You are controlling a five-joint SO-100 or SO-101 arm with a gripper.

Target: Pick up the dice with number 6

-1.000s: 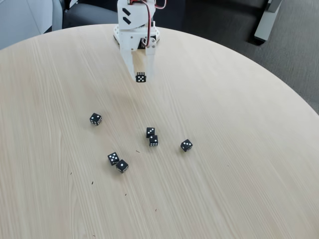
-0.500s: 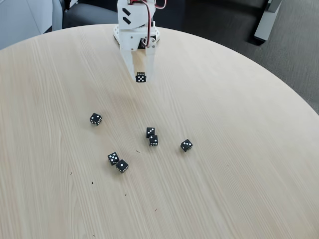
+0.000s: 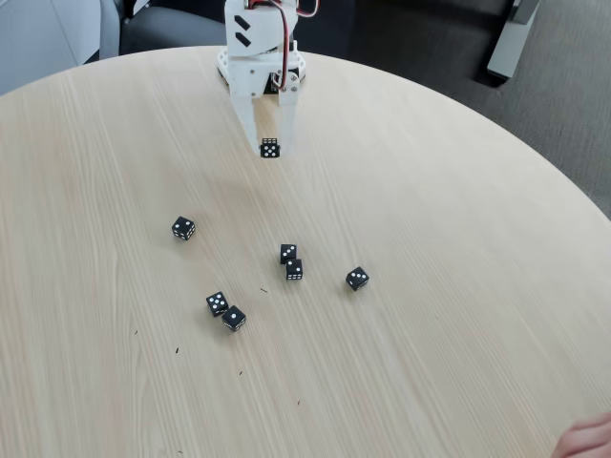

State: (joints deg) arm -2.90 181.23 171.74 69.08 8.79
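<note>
White tool [image 3: 269,145], fixed view: two fingers pointing down toward the round pale-wood counter [image 3: 458,239], clamped on the dice with number 6 [image 3: 270,148], which sits between the fingertips; whether it is clear of the counter cannot be told. Six further black dice lie loose on the counter, all well below the tool in the picture: one single die [image 3: 183,228] down and to the left; a touching pair [image 3: 291,261] almost straight below; one die [image 3: 357,279] below and to the right; a second touching pair [image 3: 225,311], farthest from the tool, below and slightly left. A fingertip [image 3: 584,441] of a person enters at the bottom right corner, far from the tool.
</note>
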